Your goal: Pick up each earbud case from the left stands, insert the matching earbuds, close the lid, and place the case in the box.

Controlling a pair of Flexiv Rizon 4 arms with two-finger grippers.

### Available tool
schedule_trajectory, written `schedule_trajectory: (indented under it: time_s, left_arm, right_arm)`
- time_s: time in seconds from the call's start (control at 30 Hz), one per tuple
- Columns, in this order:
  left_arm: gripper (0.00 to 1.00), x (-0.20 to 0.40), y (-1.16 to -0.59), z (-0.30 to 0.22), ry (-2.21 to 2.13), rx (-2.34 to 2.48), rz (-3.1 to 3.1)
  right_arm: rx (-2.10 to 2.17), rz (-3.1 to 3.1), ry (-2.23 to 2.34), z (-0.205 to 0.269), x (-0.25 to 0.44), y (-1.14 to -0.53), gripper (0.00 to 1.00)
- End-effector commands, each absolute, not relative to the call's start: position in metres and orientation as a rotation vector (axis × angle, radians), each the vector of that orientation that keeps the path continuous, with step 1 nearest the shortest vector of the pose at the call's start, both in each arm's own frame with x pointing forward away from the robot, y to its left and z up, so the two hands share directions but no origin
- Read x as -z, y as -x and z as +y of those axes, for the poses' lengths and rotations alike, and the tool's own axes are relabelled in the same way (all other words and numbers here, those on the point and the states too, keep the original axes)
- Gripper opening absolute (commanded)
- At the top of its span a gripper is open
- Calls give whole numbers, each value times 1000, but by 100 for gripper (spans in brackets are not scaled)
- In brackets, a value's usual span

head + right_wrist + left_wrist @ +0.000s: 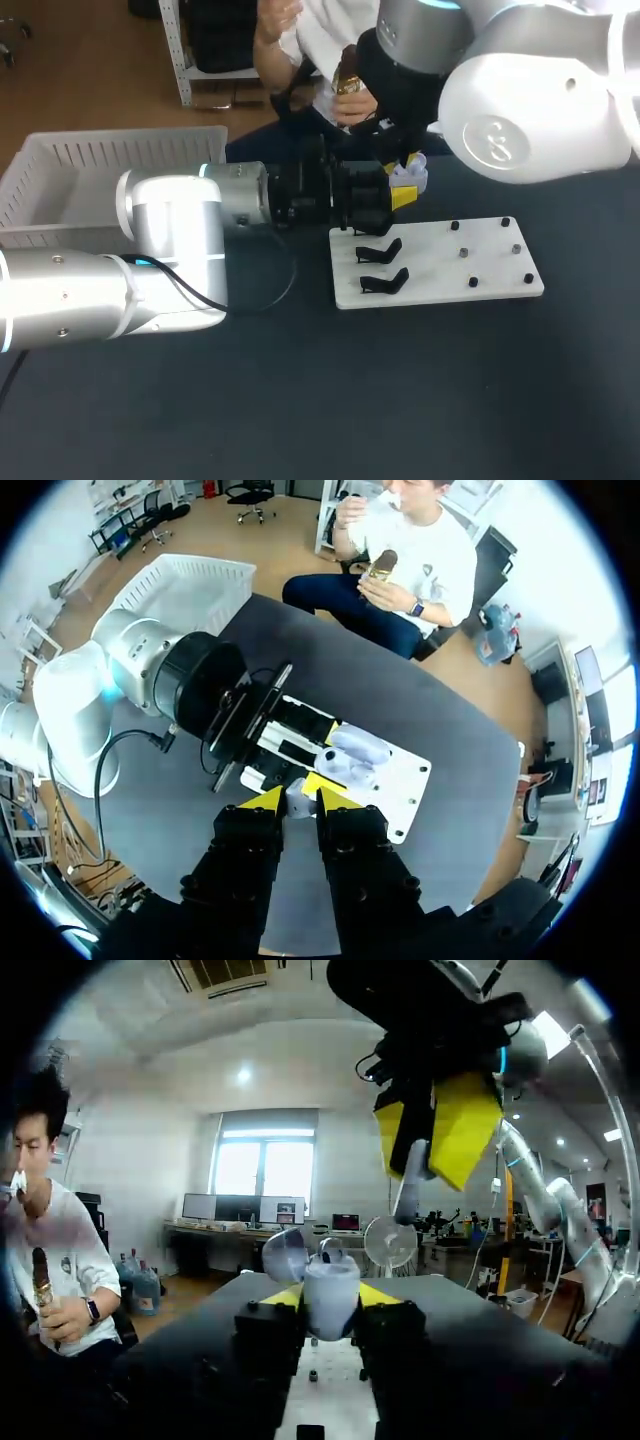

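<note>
Held: the case (330, 1285), lid open, is pinched by the left gripper (328, 1300).
Insertion: an earbud (406, 1185) is clamped in the right gripper (299, 798), judged not yet seated.
Left: lid closing, placement in the box (130, 150).

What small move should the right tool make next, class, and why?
Probably lower the right tool a little towards the case, correcting sideways as needed. It is shut on an earbud just above the case. The left tool grips the case upright with the lid open, so the earbud seems ready to seat.
</note>
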State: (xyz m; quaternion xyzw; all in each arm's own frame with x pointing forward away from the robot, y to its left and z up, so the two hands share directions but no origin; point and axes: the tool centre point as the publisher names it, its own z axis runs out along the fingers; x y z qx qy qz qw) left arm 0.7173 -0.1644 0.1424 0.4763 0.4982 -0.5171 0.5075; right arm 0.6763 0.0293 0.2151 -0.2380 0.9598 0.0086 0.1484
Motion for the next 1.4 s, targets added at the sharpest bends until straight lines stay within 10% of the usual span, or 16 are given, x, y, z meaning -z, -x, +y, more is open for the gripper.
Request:
schedule_trajectory:
  time_s: [0.03, 1.4]
  left_arm:
    - [0, -142, -716, -165, -1142, 1240, 1198]
    - [0, -142, -716, -165, -1142, 1240, 1198]
  right_arm:
    - [-22, 2756, 675, 29, -211, -679, 0]
    - [14, 2758, 639, 19, -195, -697, 0]
